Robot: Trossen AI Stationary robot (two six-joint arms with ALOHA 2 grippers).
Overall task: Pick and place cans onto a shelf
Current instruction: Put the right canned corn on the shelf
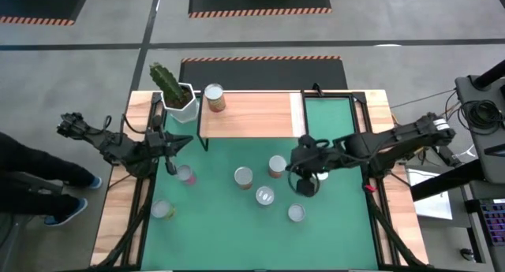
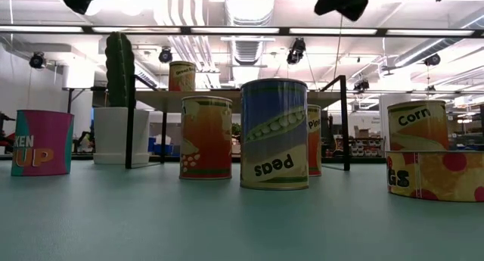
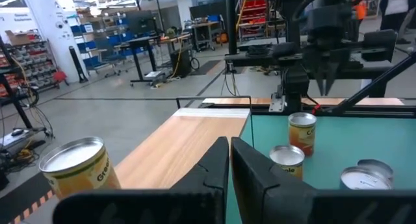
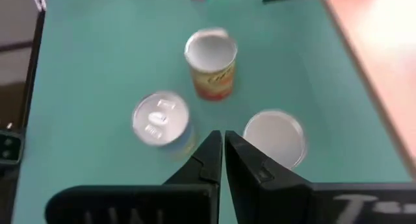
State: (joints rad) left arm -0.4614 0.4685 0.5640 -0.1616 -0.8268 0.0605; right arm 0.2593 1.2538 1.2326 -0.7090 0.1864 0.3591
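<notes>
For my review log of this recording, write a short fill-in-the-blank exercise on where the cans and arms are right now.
1. The number of cans standing on the shelf is ____.
2. Beside that can, at the shelf's left end, stands a white pot holding a ____.
3. The fingers of the left end effector are ____.
4. The right end effector hangs above the cans on the ____ mat.

Missing words: one; cactus; shut; green

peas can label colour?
Blue top, green peas below on the peas can; clearest in the low view.
</notes>
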